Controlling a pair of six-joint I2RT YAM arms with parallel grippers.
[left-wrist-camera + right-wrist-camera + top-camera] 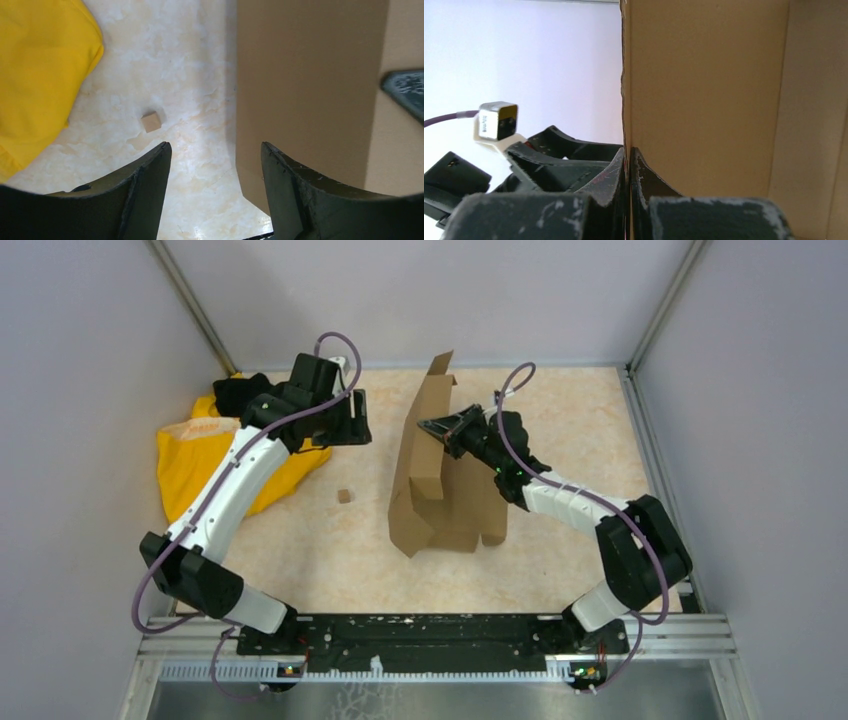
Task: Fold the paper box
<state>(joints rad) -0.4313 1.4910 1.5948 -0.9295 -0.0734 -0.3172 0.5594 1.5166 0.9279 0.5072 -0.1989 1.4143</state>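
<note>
The paper box [425, 465] is a brown cardboard sheet in the middle of the table, with one long panel lifted upright and flaps lying flat behind it. My right gripper [432, 429] is shut on the raised panel's edge; in the right wrist view the two fingers pinch the thin cardboard edge [626, 125] at my right gripper [629, 152]. My left gripper [350, 420] hovers left of the box, open and empty. In the left wrist view the left gripper [215, 146] frames bare tabletop, with the box panel [305, 90] just to the right.
A yellow cloth [200, 455] lies bunched at the back left under the left arm, also the yellow cloth [40, 65]. A tiny cardboard scrap [345, 496] sits between cloth and box, scrap [150, 121]. Grey walls enclose the table on three sides.
</note>
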